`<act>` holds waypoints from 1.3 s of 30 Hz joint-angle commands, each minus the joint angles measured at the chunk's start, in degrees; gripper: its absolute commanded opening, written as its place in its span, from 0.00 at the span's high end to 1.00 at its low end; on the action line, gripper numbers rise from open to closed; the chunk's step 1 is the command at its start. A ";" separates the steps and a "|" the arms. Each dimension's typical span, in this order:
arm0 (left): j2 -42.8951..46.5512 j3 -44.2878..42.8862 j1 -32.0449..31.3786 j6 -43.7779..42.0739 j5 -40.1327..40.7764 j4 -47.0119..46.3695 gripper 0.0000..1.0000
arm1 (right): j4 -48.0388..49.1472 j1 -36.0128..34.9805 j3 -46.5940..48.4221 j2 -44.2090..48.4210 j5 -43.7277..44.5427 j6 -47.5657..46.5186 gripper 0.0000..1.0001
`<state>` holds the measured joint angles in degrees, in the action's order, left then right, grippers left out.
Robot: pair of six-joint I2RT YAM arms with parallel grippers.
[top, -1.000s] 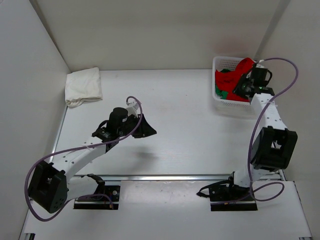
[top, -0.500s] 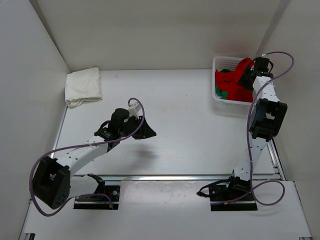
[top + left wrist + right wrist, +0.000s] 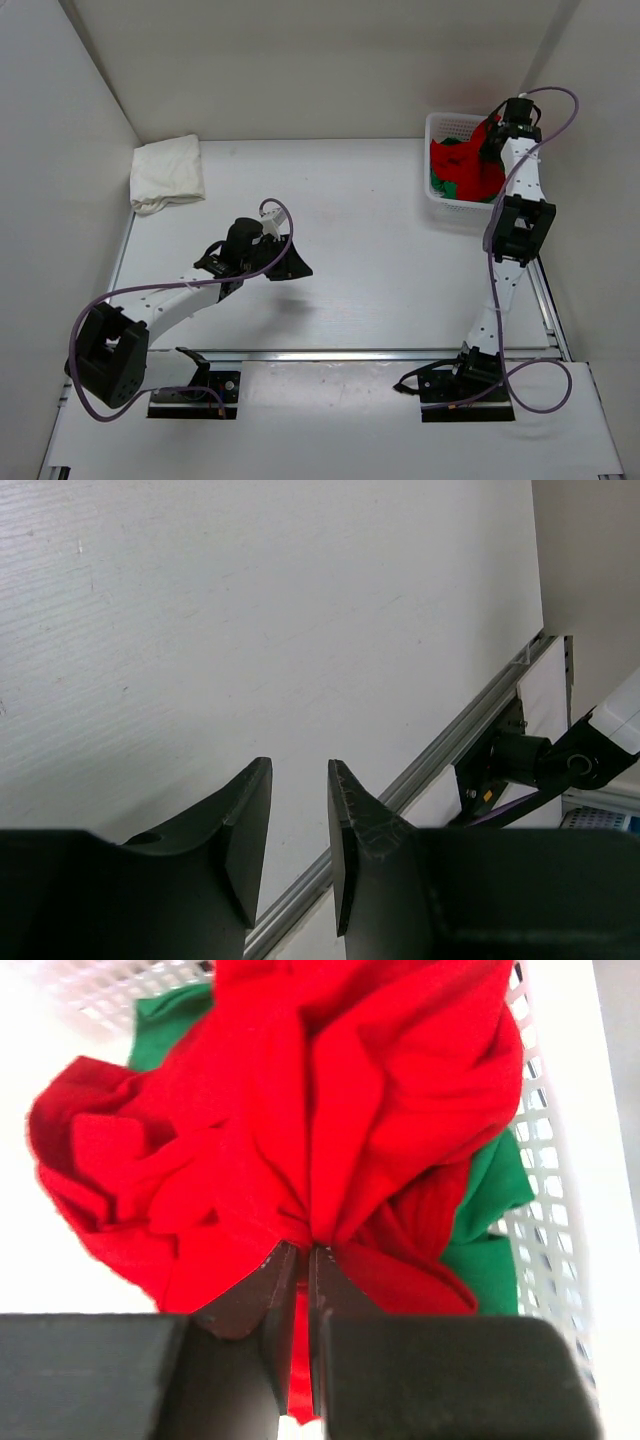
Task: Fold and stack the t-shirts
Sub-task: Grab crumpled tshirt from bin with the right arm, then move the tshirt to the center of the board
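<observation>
Red cloth bunches right at the tips of the right jaws, which are pinched nearly closed on a fold of the red t-shirt [image 3: 330, 1090], I'd guess to lift it out of the basket [image 3: 545, 1150]. Heads up, the green t-shirt [image 3: 495, 1210] lies under and beside it, so it might drag along, and the mesh wall sits just right of the jaws. Meanwhile the left jaws hang part open over bare desk [image 3: 380, 230], holding nothing. The white t-shirt [image 3: 167, 172] lies folded well beyond them, far left.
</observation>
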<state>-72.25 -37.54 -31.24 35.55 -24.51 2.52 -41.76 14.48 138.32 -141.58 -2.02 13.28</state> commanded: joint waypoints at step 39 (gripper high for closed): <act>4.93 -1.75 29.39 8.13 -3.70 2.39 0.63 | 58.74 -24.23 -66.08 53.99 -45.80 25.41 1.00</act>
<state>-67.81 -39.81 -2.63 43.51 -29.08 4.56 10.44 -8.03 76.03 -82.63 -48.88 37.32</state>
